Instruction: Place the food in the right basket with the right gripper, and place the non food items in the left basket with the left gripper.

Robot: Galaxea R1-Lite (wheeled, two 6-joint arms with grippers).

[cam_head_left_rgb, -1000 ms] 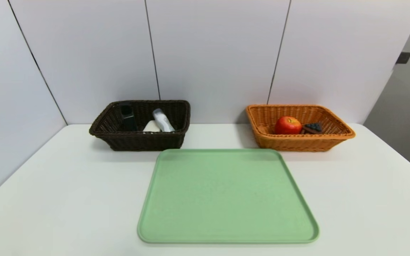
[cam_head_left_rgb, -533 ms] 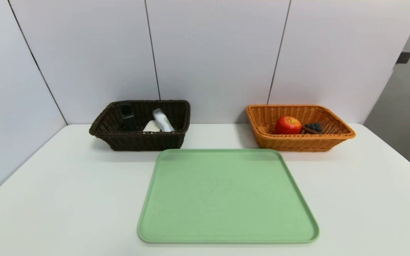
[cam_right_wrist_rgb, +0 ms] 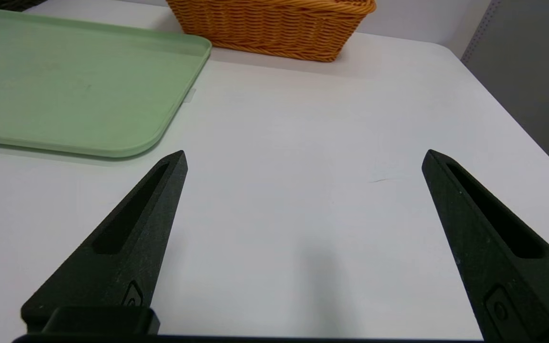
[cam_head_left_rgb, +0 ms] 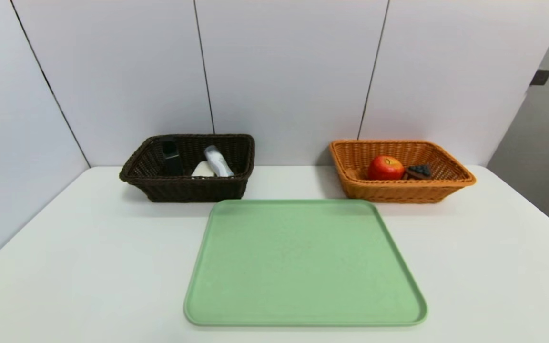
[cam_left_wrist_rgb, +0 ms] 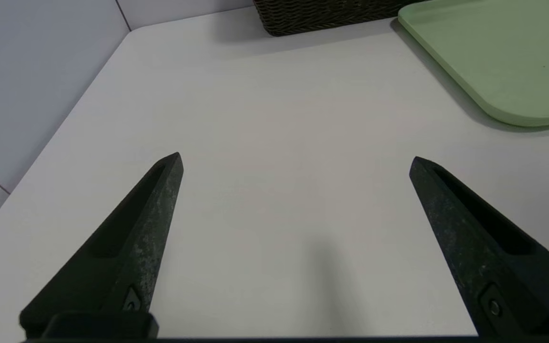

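One green tray (cam_head_left_rgb: 305, 262) lies on the white worktop (cam_head_left_rgb: 65, 267). Two baskets stand behind it. The left basket (cam_head_left_rgb: 188, 188), behind the tray's left corner, holds three non food items: one black pump bottle (cam_head_left_rgb: 171, 157), one white soap bar (cam_head_left_rgb: 202, 169), one white tube bottle (cam_head_left_rgb: 217, 161). The right basket (cam_head_left_rgb: 398, 193), behind the tray's right corner, holds two foods: one apple (cam_head_left_rgb: 385, 167), one cake slice (cam_head_left_rgb: 417, 171). The left claw (cam_left_wrist_rgb: 296, 162), left of the tray, and the right claw (cam_right_wrist_rgb: 303, 157), right of it, both hang spread wide apart, holding nothing.
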